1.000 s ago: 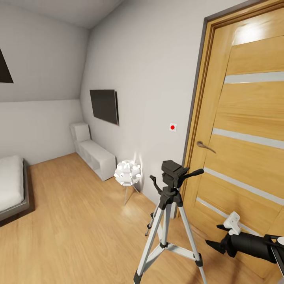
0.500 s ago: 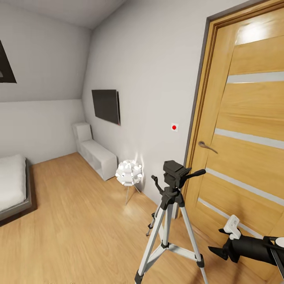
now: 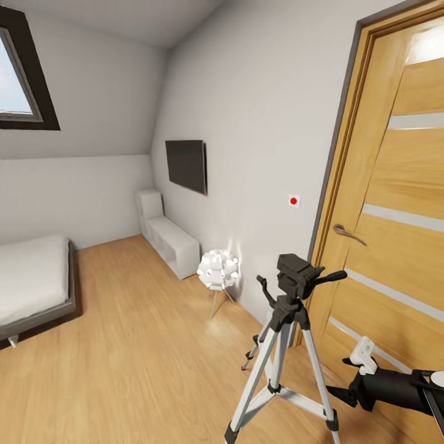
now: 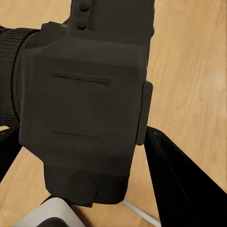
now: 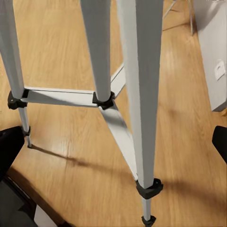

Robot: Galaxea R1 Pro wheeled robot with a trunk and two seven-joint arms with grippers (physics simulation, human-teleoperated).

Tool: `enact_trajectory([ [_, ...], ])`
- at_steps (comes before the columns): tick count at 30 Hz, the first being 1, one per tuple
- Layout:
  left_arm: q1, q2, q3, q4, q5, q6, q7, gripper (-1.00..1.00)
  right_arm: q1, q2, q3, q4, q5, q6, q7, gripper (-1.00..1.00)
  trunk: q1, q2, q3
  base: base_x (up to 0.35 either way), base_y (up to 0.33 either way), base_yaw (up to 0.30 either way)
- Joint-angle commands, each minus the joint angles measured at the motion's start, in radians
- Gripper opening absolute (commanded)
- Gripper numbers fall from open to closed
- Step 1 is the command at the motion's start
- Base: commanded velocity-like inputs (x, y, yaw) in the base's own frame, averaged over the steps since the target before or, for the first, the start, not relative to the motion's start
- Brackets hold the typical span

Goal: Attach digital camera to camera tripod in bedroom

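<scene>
The left gripper [image 4: 90, 156] has the digital camera [image 4: 80, 109] between its two dark fingers [image 4: 175, 179], one finger at each side of the body, so it reads as closed on the camera. The lens barrel sticks out to one side of the grip and a flat side of the body faces the wrist lens. It looks like a rigid, boxy, matte thing, light enough for one gripper, and unlikely to slip while the pads sit on its flat sides. The lens and the top buttons are the tender parts, so the body sides seem the right place to hold it.

The right gripper [image 5: 113, 142] hangs low beside the camera tripod [image 3: 285, 345], with the grey legs and their black spreader joint just ahead of it. Dark finger tips [image 5: 10, 144] show far apart at both edges, so it stands wide and holds nothing.

The tripod stands on the wood floor [image 3: 135, 345] near the oak door [image 3: 394, 209], its black head bare. It looks tall and top-light, easy to tip if nudged, so the camera probably wants lowering straight onto the head plate.
</scene>
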Motion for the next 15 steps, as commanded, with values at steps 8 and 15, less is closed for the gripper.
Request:
enact_trajectory([
  [8,0.001,0.000,0.000,-0.001,0.008,0.004,0.006,-1.00,0.000,-0.001,-0.001,-0.001,0.006,0.009,0.007,1.00,0.000,-0.001,0.000,0.000,0.000,0.057],
  [15,0.001,0.000,-0.001,-0.001,0.008,0.004,0.006,-1.00,0.028,-0.008,-0.005,0.033,0.026,-0.019,0.007,1.00,0.000,-0.001,0.000,0.000,0.000,0.008],
])
